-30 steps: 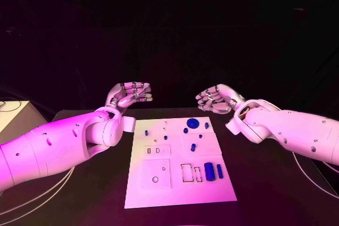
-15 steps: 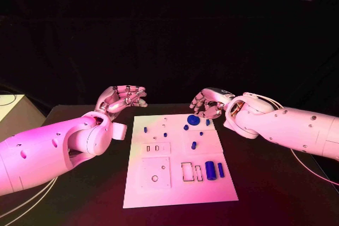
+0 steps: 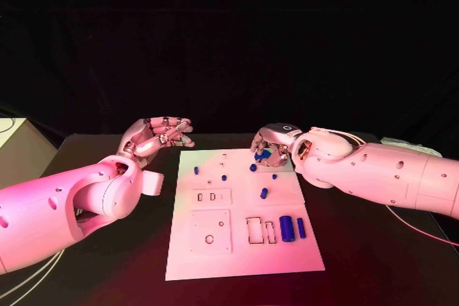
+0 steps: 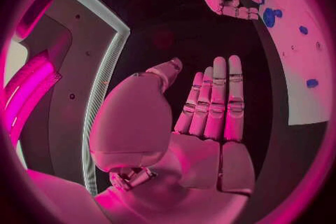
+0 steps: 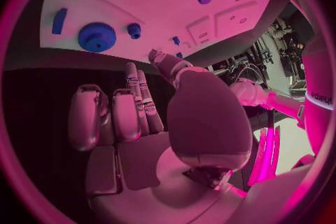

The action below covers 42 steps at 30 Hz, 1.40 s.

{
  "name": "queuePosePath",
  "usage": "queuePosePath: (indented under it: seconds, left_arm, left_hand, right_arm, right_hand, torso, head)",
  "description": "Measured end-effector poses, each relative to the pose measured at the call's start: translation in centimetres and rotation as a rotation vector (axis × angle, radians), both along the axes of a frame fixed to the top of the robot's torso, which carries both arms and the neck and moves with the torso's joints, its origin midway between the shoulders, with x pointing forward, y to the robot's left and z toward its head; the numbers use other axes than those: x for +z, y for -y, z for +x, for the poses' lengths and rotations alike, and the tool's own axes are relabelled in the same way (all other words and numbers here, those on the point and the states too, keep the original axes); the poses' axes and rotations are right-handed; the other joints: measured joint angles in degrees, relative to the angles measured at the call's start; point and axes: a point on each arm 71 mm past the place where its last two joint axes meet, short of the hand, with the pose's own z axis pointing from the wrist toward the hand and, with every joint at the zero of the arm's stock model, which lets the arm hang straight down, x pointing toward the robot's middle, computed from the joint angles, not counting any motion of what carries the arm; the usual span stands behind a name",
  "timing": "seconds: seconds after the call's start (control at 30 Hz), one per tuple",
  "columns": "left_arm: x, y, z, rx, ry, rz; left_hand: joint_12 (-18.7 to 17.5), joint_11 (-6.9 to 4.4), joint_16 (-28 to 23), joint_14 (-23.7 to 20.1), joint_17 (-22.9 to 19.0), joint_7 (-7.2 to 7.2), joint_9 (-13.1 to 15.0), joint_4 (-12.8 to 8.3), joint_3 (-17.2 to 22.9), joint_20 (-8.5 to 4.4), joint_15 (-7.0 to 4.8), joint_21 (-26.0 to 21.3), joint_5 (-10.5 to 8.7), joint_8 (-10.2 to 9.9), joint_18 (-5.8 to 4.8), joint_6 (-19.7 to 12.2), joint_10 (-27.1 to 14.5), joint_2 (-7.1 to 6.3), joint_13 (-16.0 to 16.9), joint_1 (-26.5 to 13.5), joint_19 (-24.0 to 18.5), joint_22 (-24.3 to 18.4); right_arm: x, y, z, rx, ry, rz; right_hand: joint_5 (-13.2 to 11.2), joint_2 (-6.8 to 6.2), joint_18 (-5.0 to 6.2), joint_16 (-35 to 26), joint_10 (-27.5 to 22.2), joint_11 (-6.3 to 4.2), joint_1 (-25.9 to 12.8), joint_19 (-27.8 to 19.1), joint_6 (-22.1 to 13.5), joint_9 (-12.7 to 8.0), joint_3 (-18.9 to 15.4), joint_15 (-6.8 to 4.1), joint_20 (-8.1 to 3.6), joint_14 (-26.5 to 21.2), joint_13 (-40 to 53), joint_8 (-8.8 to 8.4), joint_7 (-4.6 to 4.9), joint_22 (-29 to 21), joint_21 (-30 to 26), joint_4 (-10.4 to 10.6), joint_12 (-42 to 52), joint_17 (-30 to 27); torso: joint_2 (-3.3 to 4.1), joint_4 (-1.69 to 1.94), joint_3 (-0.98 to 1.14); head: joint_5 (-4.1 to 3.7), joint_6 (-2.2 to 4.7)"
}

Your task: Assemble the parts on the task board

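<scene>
While our right hand (image 3: 270, 145) hovers empty, fingers part-curled, over the blue gear (image 5: 97, 37) at the task board's (image 3: 239, 253) far edge, our left hand (image 3: 153, 137) waits open; rigid, light, we'd pinch its toothed rim.

A white task board (image 3: 239, 253) lies on a black table (image 3: 383, 253). Its small parts (image 3: 285, 225) are blue. Both arms are white.

White arms (image 3: 383, 176), silver jointed hands (image 3: 156, 135)
</scene>
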Motion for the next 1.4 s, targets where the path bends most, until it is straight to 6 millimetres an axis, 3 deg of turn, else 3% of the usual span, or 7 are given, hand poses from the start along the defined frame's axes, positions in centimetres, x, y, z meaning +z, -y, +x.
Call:
queuePosePath:
  seconds: [0.2, 0.27, 0.7, 1.2, 1.4]
  left_arm:
    - [0.1, -0.1, -0.1, 0.000, -0.002, -0.005]
    - [0.1, -0.1, -0.1, 0.001, -0.003, -0.006]
    - [0.3, -0.3, -0.1, 0.003, -0.008, -0.010]
    - [0.3, -0.4, 0.0, 0.005, -0.015, -0.010]
    - [0.3, -0.6, 0.1, 0.008, -0.022, -0.007]
  left_hand:
    - [-0.2, 0.00, 0.0, -0.2, 0.1, 0.00, 0.0, 0.0, 0.0, 0.00, 0.20, 0.2, 0.00, 0.0, 0.00, 0.0, 0.0, 0.00, 0.0, 0.0, 0.0, 0.0]
    - [-0.2, 0.00, 0.0, -0.2, 0.1, 0.00, 0.0, 0.0, 0.0, 0.00, 0.21, 0.2, 0.00, 0.0, 0.00, 0.0, 0.0, 0.00, 0.0, 0.0, 0.0, 0.0]
    - [-0.2, 0.00, 0.0, -0.4, 0.1, 0.00, 0.0, -0.1, -0.1, 0.00, 0.01, 0.2, 0.00, 0.0, 0.00, 0.0, 0.0, 0.00, 0.0, 0.0, 0.0, 0.0]
    - [-0.2, 0.00, 0.2, -0.4, 0.3, 0.00, 0.0, -0.1, -0.1, 0.21, 0.01, 0.2, 0.00, 0.0, -0.01, 0.0, 0.0, 0.00, 0.0, 0.0, -0.2, 0.0]
    - [-0.4, 0.00, 0.2, -1.2, 0.4, 0.00, 0.0, -0.3, -0.3, 0.19, 0.21, 0.2, 0.00, 0.0, -0.01, 0.0, 0.0, 0.27, 0.0, 0.3, -0.6, 0.1]
  right_arm:
    - [-0.5, 0.0, -0.1, -0.018, 0.000, -0.036]
    - [-0.6, 0.0, -0.1, -0.022, -0.001, -0.045]
    - [-1.5, -0.2, 0.1, -0.045, -0.007, -0.087]
    - [-1.9, -0.8, 0.1, -0.051, -0.003, -0.096]
    - [-2.0, -0.9, 0.0, -0.049, 0.000, -0.090]
  right_hand:
    - [1.2, 0.00, 0.00, 0.7, 0.0, -0.04, 0.0, 0.6, 0.2, 0.4, -0.8, 0.00, 0.01, 0.0, 0.2, 0.00, -0.19, 3.0, 2.2, 0.2, 0.0, 0.8]
    - [1.5, 0.00, -0.88, 1.0, 0.2, -0.24, 0.0, 0.6, 0.2, 0.5, -0.9, 0.00, 0.01, 0.0, 0.2, 0.00, -0.19, 3.6, 2.4, 0.1, 0.0, 0.9]
    - [1.7, 0.05, -0.88, 1.2, 0.1, -0.34, 0.0, 0.6, 0.4, 0.7, -1.0, 0.00, 0.01, 0.0, 0.3, 0.00, -0.38, 4.0, 2.6, 0.0, 0.0, 0.9]
    - [1.9, 0.61, -0.88, 1.5, 0.0, -0.43, 0.6, 0.6, 0.6, 1.1, -0.6, 0.00, 0.02, 0.0, 0.4, 0.34, -0.57, 4.1, 2.6, 0.4, 0.0, 0.9]
    - [2.4, 1.06, -0.88, 1.7, 0.7, -0.43, 1.1, 0.6, 2.0, 1.8, 0.4, 0.00, 0.02, 0.0, 0.6, 1.22, -0.28, 4.2, 3.0, 0.6, 0.0, 0.7]
  torso:
    - [0.62, 0.26, -0.07]
    - [0.74, 0.30, -0.09]
    - [1.49, 0.58, -0.25]
    - [2.18, 0.63, -0.27]
    - [2.40, 0.64, -0.28]
  head:
    - [-0.28, 0.08]
    - [-0.35, 0.07]
    - [-0.55, 0.06]
    - [-0.25, -0.01]
    - [-0.22, -0.08]
